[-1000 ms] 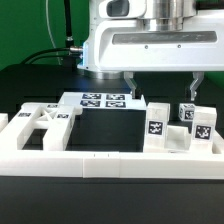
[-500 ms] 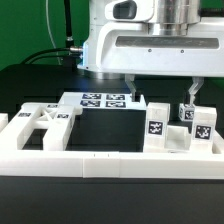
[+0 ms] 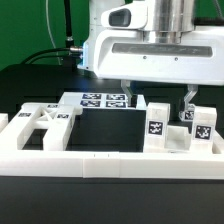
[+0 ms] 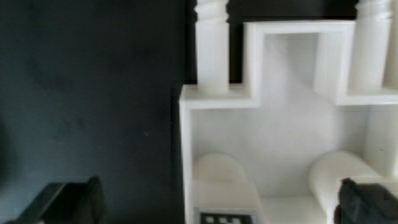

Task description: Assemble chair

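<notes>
Several white chair pieces lie on the black table. In the exterior view, tagged blocky pieces (image 3: 155,127) (image 3: 201,128) stand at the right, and a flat piece with crossed bars (image 3: 40,124) lies at the left. My gripper (image 3: 158,95) hangs open just above the right-hand pieces, touching nothing. The wrist view looks down on a flat white piece (image 4: 267,120) with two round pegs (image 4: 214,40) and a small tag (image 4: 228,214). That piece lies between the dark fingertips (image 4: 71,202) of my open gripper (image 4: 217,203), with a wide gap only on the left side.
The marker board (image 3: 103,100) lies flat behind the pieces, under the gripper's left side. A long white border rail (image 3: 110,160) runs along the front. Black cables hang at the back left.
The gripper has shifted a little to the exterior view's left and dropped slightly toward the right-hand pieces. Its jaws stay open, and no piece has moved.
</notes>
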Available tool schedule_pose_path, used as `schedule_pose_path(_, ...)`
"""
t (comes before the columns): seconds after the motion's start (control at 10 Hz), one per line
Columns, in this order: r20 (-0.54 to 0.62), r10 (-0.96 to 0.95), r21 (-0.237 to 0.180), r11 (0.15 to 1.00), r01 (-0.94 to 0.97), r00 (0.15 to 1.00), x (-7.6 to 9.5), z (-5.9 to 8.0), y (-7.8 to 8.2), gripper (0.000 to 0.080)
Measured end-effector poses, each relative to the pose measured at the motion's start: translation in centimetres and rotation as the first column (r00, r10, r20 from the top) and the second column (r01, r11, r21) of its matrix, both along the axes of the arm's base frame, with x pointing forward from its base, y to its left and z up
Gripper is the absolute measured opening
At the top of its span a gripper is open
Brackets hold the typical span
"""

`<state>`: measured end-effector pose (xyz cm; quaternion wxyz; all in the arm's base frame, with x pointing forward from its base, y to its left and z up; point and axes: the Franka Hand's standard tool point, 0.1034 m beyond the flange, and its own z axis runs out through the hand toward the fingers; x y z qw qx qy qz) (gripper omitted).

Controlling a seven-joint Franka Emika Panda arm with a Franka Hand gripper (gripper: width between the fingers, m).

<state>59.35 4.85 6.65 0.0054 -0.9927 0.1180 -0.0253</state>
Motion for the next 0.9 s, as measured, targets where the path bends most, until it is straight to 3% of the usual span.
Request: schedule_pose_path(0.9, 0.003, 0.002, -0.025, 1.000, -0.002, 1.000, -0.7, -3.7, -1.0, 0.0649)
